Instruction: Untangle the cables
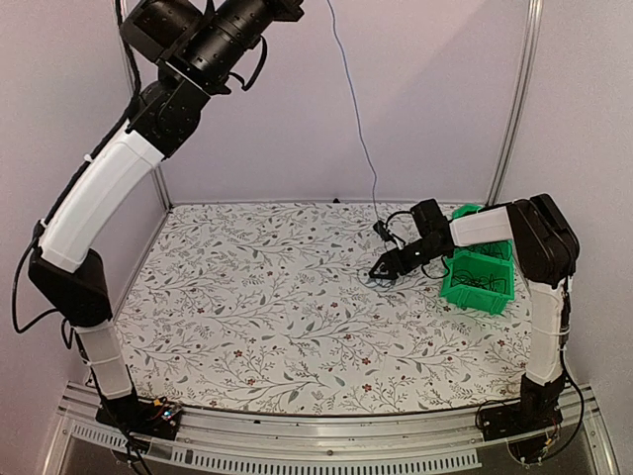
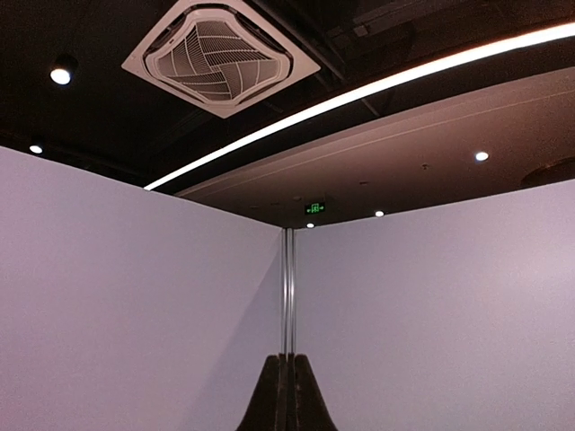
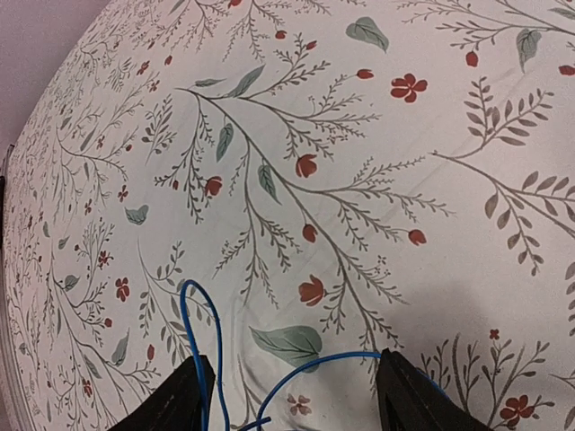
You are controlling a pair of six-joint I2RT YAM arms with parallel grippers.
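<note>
Cable, thin bright-blue wire [image 1: 358,129], runs from above the top edge of the overhead view down to the floral-print table [image 1: 247,297], landing just beside the right end effector [image 3: 292,359]. The wrist view there shows its two dark fingers spread wide w/ nothing pinched. The blue wire's loops lie on the table between and under them. Prob. reason: w/ one end hoisted high, the low end can lie slack, so the strand hangs straight and apart from the others.

Left end effector [image 2: 287,364] is up near the top of the cell, pointing at the ceiling, fingers pressed together. The blue wire climbs toward that arm, but whether it's nipped between those fingers can't be told. No wire shows in the left wrist view, and the tip isn't clear from overhead.

Other cables, a tangle of thin black wires [image 1: 480,282], sit in a green plastic bin [image 1: 455,295] at the table's right side, just beside the right arm's wrist. Prob. kept there so loose strands don't wander. A second green bin [image 1: 465,211] peeks out behind that arm.

Writing: only a green lit exit-type sign [image 2: 314,208] far off, too small to read. No brand marks legible on arms or bins.
</note>
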